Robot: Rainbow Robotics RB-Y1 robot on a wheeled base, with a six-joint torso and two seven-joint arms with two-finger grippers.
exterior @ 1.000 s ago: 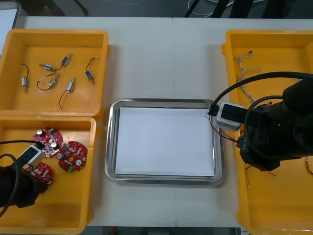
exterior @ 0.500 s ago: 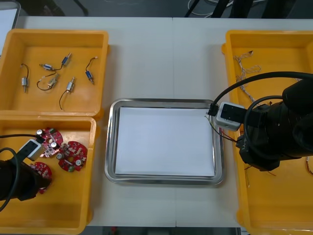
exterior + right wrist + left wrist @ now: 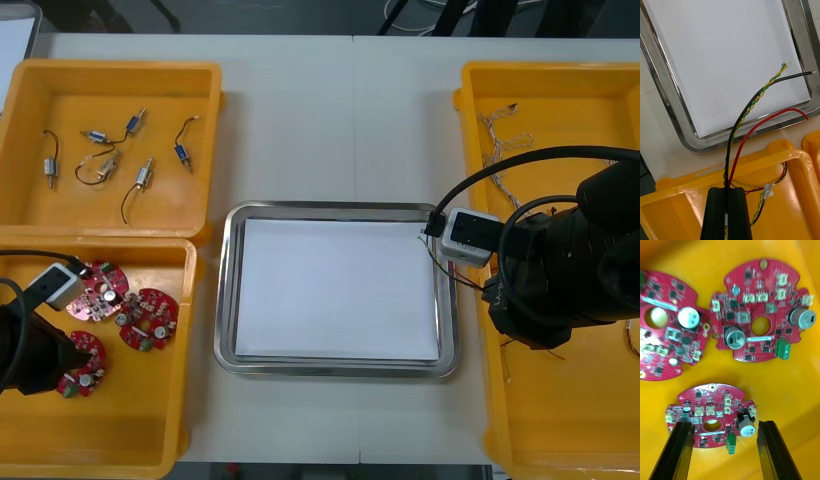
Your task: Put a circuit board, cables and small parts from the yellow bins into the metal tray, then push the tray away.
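Three round red circuit boards lie in the near-left yellow bin [image 3: 130, 420]. My left gripper [image 3: 724, 424] hangs open just above the nearest board [image 3: 711, 416], one finger on each side of it, not touching. That board [image 3: 80, 362] peeks out beside the left arm in the front view. My right gripper [image 3: 729, 190] is shut on a bundle of cables [image 3: 752, 108]: black, red, and twisted green and yellow. Their free ends reach over the near-right bin's rim to above the edge of the metal tray [image 3: 662, 86], the green and yellow one to above its white inside.
The tray [image 3: 228, 290] sits mid-table between the bins. The far-left bin [image 3: 30, 200] holds several small metal parts [image 3: 110, 160] with wires. Pale cables [image 3: 500, 140] lie in the far-right bin. Two more boards [image 3: 760, 320] [image 3: 666, 341] lie beyond the left fingers.
My left arm has drawn back toward the bin's left side, uncovering more of the nearest board. The right arm and its cables have stayed still.
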